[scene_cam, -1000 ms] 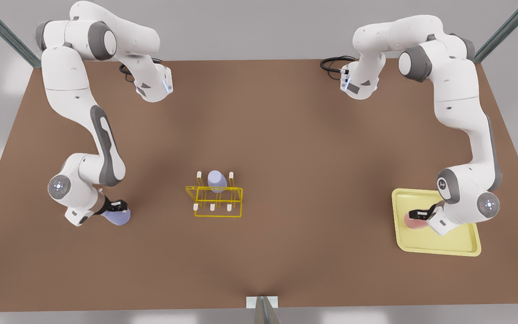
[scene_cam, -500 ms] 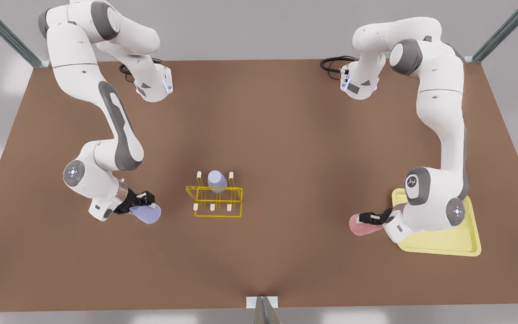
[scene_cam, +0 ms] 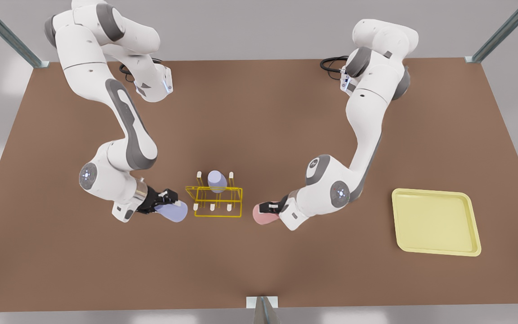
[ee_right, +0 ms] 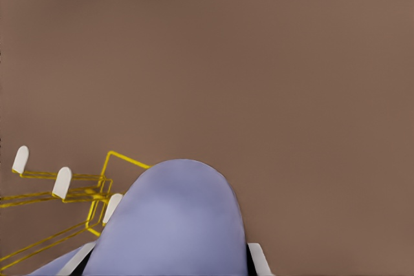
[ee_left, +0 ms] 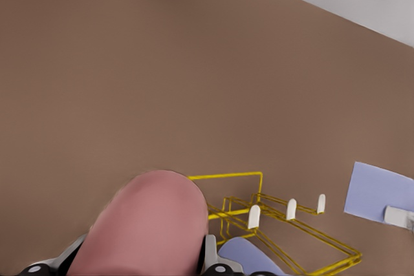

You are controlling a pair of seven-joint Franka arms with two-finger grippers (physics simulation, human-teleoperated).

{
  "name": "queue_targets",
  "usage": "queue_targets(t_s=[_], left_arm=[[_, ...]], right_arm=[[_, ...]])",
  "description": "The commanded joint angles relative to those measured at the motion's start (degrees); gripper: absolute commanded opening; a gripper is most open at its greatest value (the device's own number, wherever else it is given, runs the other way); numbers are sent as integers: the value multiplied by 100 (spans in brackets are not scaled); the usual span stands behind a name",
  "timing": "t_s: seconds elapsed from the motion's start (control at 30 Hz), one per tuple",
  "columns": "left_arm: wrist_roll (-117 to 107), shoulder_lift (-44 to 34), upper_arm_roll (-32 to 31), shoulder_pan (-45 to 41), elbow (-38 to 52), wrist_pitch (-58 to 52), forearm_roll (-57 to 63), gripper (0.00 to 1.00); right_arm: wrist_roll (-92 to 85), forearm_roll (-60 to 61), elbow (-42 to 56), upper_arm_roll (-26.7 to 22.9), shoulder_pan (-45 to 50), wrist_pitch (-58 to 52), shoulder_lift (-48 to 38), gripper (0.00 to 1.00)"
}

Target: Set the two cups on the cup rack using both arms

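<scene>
Smooth matt cups; thin yellow wire rack; matt brown table

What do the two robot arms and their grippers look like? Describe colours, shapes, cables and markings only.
Both arms are glossy white, rounded segments with grey joint sections and small round glowing blue lights near the wrists. The left gripper and right gripper are small, black and two-fingered. Black cables coil by each base at the table's far edge.
</scene>
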Motion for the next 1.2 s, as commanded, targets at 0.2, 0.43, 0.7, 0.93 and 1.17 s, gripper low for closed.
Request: queue_targets(t_s=[0.2,0.43,0.7,0.93,1.17], left_arm=[[-3005,137,7,-360,175,491,-271,86],[-3005,330,-11,-633,184,896,-280,86],[-3005,427,7,-826,193,1212,-271,100],[-3234,-21,543,-809,263,-140,18,100],[1380,-2550,534,1072,-788,-4406,2955,100]], right_arm=[[100,213,164,2,89,-30,111,82],[47,275,147,46,150,-38,146,82],[29,397,129,46,273,-73,243,84],[100,363,436,37,273,-179,251,100],[161,-3039,2080,-1237,-69,-2190,102,100]])
